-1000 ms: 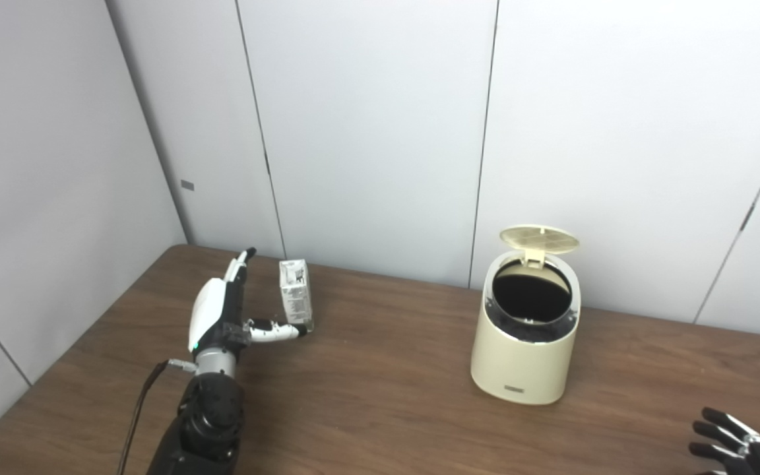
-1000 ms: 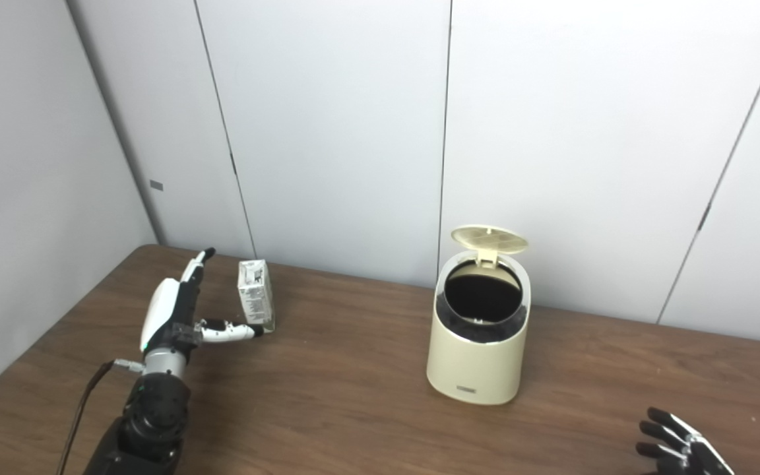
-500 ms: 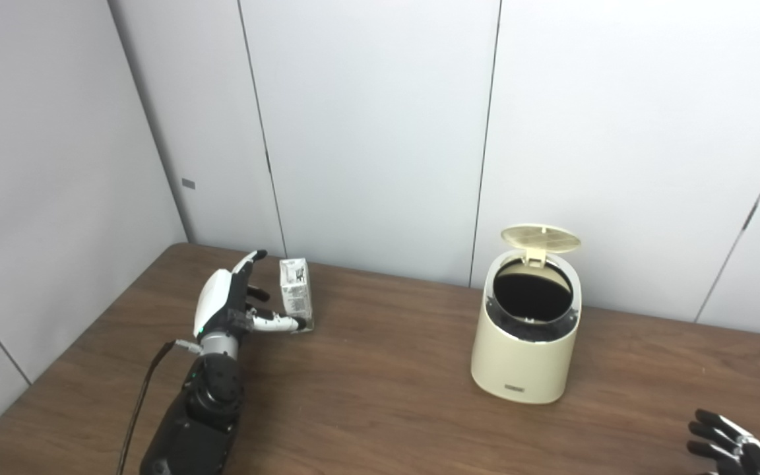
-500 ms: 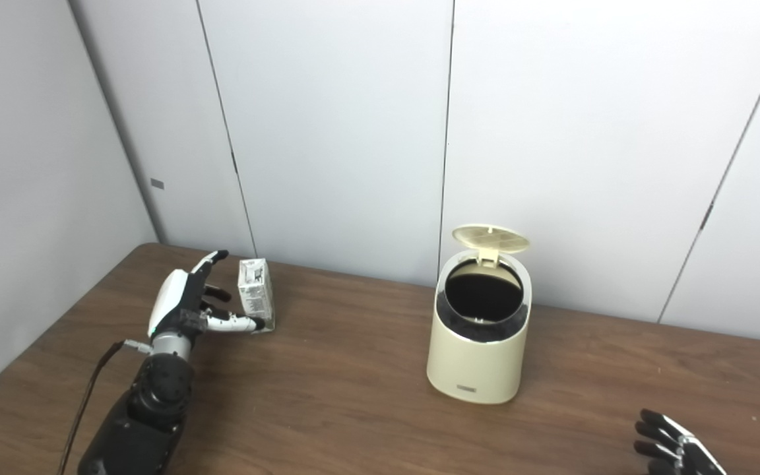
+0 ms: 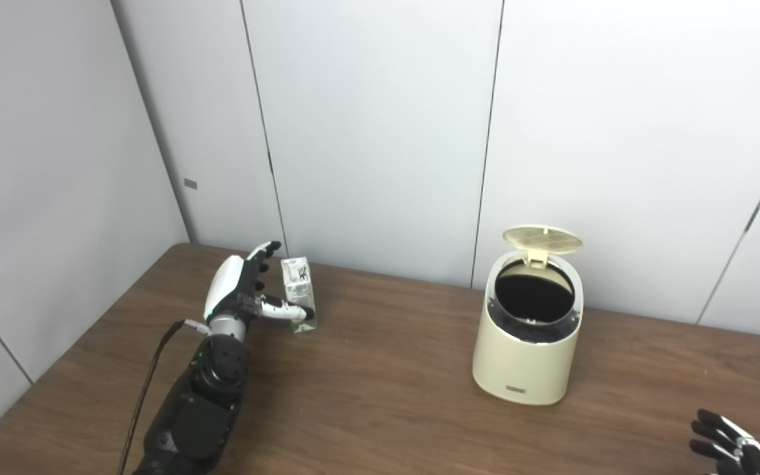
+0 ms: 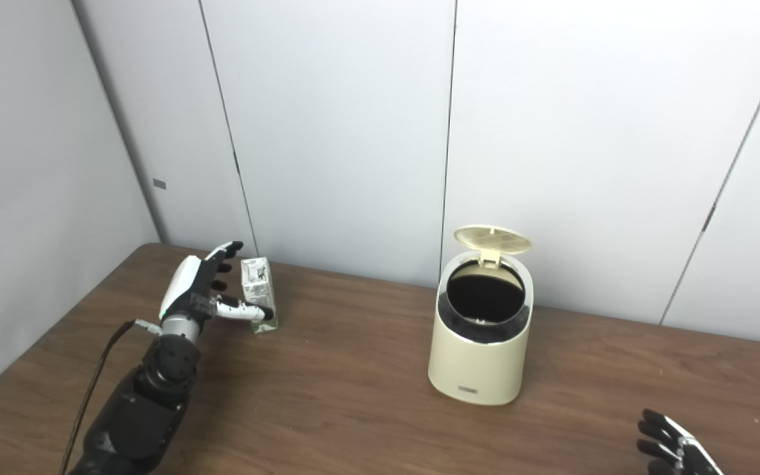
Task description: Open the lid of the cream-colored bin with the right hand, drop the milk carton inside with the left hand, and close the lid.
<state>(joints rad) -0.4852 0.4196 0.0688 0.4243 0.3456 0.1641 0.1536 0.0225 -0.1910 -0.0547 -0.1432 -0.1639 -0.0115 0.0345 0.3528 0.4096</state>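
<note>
The cream-colored bin (image 5: 526,359) stands on the brown table (image 5: 380,409), right of centre, with its round lid (image 5: 543,239) tipped up at the back and its dark inside showing. The small white milk carton (image 5: 299,294) stands upright near the table's far left. My left hand (image 5: 241,293) is open right beside it: the thumb lies across the carton's front low down and the fingers reach behind its left side, not closed on it. My right hand (image 5: 733,448) rests open at the bottom right corner, partly cut off.
Grey wall panels (image 5: 380,132) rise close behind the table's far edge, and a side wall runs along the left. A thin black cable (image 5: 149,389) hangs along my left forearm.
My left hand has moved forward and right up to the carton, with the thumb now lying across its front. The bin, the lid and my right hand have stayed put.
</note>
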